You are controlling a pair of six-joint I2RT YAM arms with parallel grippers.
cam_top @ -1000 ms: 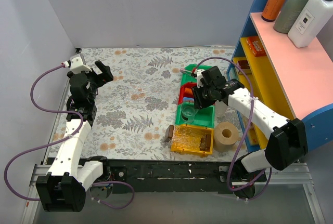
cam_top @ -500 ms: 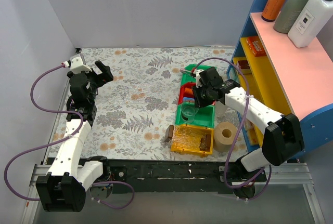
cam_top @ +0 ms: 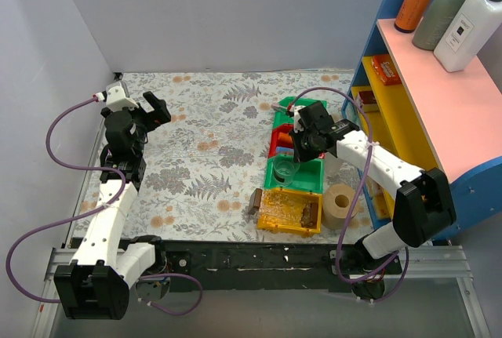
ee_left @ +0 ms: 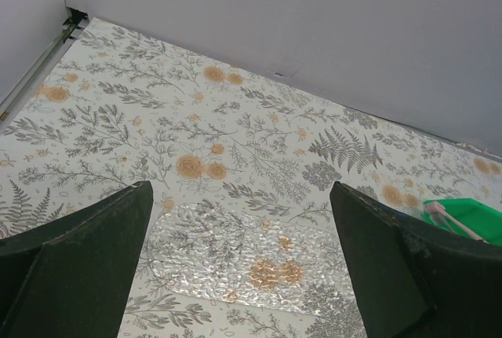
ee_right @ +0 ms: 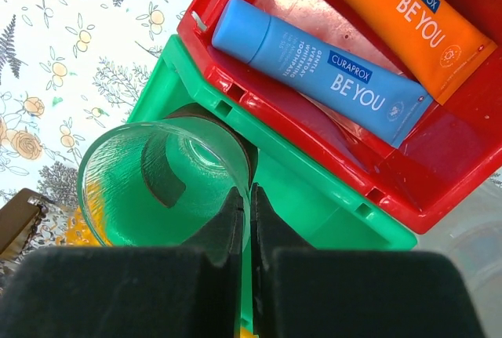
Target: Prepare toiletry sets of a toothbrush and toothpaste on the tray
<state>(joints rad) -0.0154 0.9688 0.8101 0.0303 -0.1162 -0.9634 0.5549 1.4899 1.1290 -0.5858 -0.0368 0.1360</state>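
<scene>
toothpaste (ee_right: 314,67): flat in red bin (ee_right: 439,189), beside orange tube (ee_right: 392,16); not on tray yet
tray (cam_top: 256,198): on open table, left of bins
right gripper (ee_right: 249,197): clenched on clear cup (ee_right: 118,165) wall, in green bin
left gripper (ee_left: 241,189): spread wide, grasping nothing
tip: probably lift cup straight up, slowly; thin-wall pinch may slip

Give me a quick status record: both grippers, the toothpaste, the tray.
left gripper: open, holding nothing, over the table
right gripper: shut on the rim of the clear cup, which stands in the green bin
toothpaste: lying in the red bin beside an orange tube, untouched
tray: in the middle of the table, left of the bins; no blue tube seen on it
</scene>
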